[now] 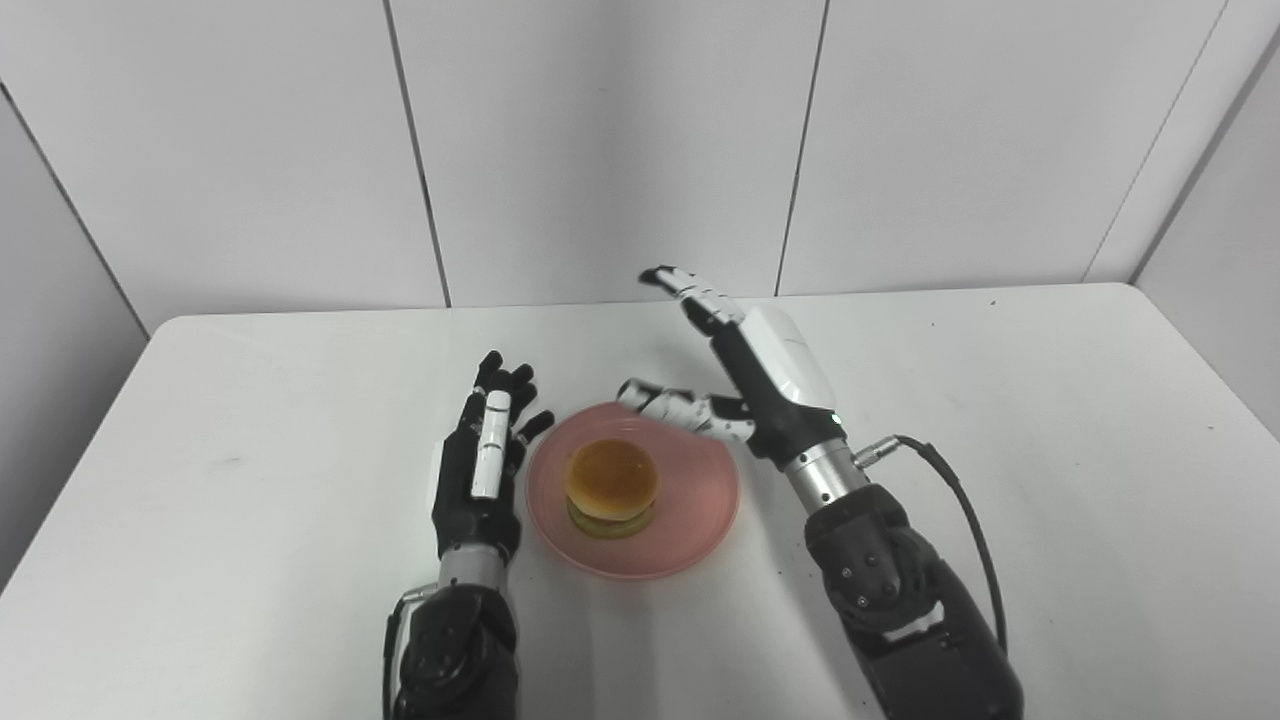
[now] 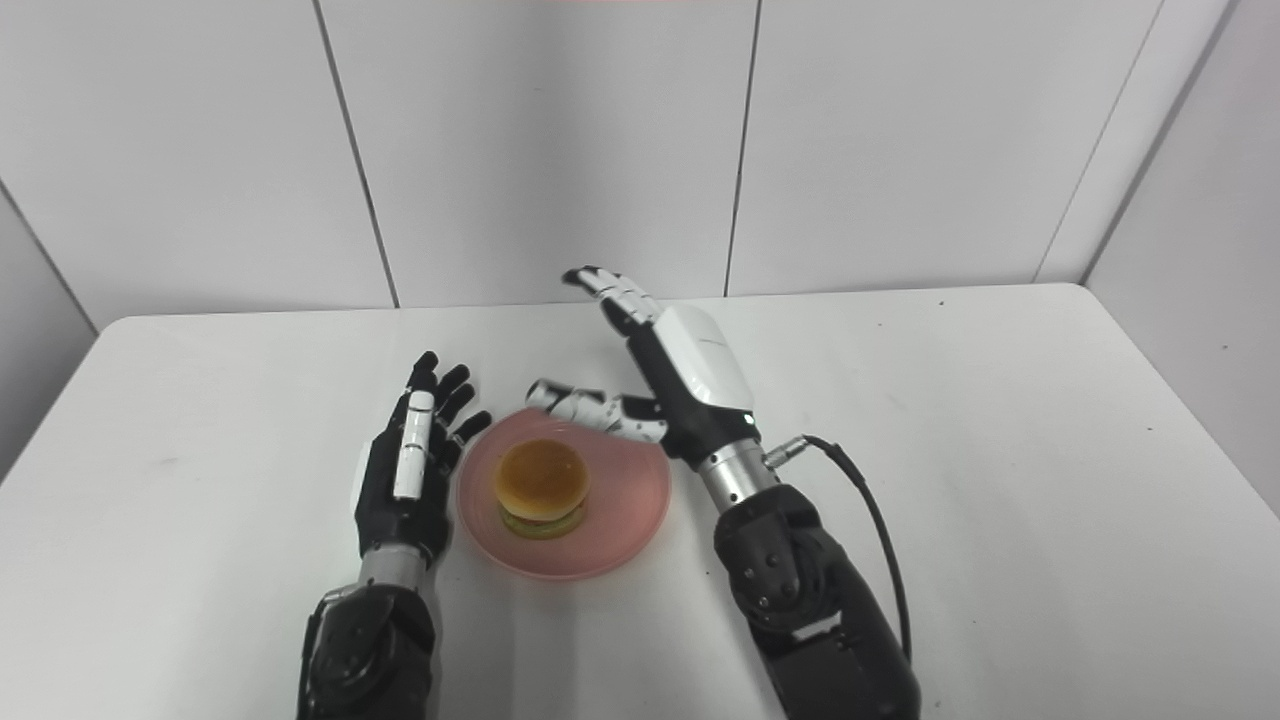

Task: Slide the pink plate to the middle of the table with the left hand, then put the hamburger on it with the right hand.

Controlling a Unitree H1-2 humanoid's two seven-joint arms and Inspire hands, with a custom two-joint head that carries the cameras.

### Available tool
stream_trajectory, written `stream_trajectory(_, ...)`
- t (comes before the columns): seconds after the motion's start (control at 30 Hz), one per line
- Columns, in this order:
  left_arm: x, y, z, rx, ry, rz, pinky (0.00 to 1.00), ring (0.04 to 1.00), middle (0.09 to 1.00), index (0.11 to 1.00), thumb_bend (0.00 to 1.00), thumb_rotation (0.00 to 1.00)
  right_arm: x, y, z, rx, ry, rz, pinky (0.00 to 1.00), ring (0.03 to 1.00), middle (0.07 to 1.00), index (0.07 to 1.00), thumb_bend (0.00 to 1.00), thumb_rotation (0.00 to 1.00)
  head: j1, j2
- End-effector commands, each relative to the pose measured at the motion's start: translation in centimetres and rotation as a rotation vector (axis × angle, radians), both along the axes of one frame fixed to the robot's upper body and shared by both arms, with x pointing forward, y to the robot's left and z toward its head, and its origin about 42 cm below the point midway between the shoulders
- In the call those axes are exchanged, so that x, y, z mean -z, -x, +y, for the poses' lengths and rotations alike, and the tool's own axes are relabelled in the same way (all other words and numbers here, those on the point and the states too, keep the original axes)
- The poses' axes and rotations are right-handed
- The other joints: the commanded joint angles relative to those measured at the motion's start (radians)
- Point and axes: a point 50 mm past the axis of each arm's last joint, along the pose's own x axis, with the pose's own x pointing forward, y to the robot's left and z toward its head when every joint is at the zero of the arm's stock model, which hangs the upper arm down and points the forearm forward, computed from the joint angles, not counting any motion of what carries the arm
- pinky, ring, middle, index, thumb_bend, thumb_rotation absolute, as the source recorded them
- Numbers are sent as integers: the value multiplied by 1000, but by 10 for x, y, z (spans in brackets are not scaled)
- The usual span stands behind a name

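Observation:
The pink plate [image 1: 690, 520] lies near the middle of the white table [image 1: 1050, 420]. A hamburger [image 1: 611, 487] with a tan bun and green layer sits on the plate, a little left of its centre. My left hand [image 1: 485, 465] rests just left of the plate's rim, open, fingers spread and pointing away from me. Behind and to the right of the plate, my right hand [image 1: 745, 375] hovers open, its fingers raised and its thumb reaching over the plate's far rim. Neither hand touches the hamburger.
White wall panels [image 1: 600, 140] stand behind the table's far edge. The right arm's black cable [image 1: 960, 500] loops over the table to the right. Bare tabletop stretches left and right of the arms.

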Motion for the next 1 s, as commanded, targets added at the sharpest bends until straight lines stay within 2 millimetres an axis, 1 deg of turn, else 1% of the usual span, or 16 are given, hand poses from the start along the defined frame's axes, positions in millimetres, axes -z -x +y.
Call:
stream_trajectory(0.0,18,13,-4,-51,-18,48,814,932,920,873,576,758,-3,-1,-1,7,-96,-46,987,992,969,917,806,998,-5,1)
stream_trajectory(0.03,18,14,-2,-58,-40,31,820,935,924,875,572,765,6,-2,-2,-3,-188,-3,994,996,973,919,801,999,-8,0)
stream_trajectory(0.07,17,14,-1,-62,-54,20,871,953,934,879,563,774,12,-3,-3,-12,-257,26,997,998,987,942,763,1000,-8,0)
stream_trajectory(0.1,17,14,1,-61,-75,7,898,962,940,881,559,779,20,-4,-5,-9,-340,73,999,999,993,954,743,1000,-9,1)
stream_trajectory(0.13,16,14,2,-60,-89,-2,958,983,956,889,558,789,26,-4,-6,-6,-393,103,1000,1000,998,982,778,1000,-9,1)
stream_trajectory(0.17,16,13,4,-58,-104,-10,990,995,968,904,561,796,31,-5,-8,6,-441,121,1000,1000,1000,996,790,1000,-11,-1)
stream_trajectory(0.27,16,12,9,-54,-144,-27,999,1000,977,925,566,814,42,-6,-10,36,-564,156,1000,1000,1000,1000,790,1000,-23,2)
stream_trajectory(0.33,16,12,13,-52,-170,-33,1000,1000,979,934,577,829,48,-5,-10,51,-612,175,1000,1000,998,1000,779,1000,-32,0)
stream_trajectory(0.4,17,12,15,-52,-181,-32,1000,1000,980,939,590,841,53,-5,-9,59,-621,188,1000,1000,1000,1000,770,1000,-37,0)
stream_trajectory(0.53,17,12,17,-43,-176,-20,1000,1000,983,941,601,847,63,2,-7,73,-581,206,1000,1000,996,1000,772,1000,-38,1)
stream_trajectory(0.6,17,11,18,-37,-162,-16,1000,1000,989,945,603,832,66,4,-7,69,-568,211,1000,1000,999,1000,757,1000,-39,1)
stream_trajectory(0.8,15,8,22,-16,-145,-5,1000,1000,980,954,613,821,78,14,-2,91,-555,232,1000,1000,1000,991,786,1000,-62,5)
stream_trajectory(0.9,15,6,25,-14,-137,5,959,1000,995,972,638,816,83,17,3,99,-548,245,1000,1000,993,993,771,1000,-66,-4)
stream_trajectory(0.97,15,4,27,-13,-125,4,954,1000,999,977,644,809,85,18,6,90,-553,253,1000,1000,994,998,765,1000,-63,-7)
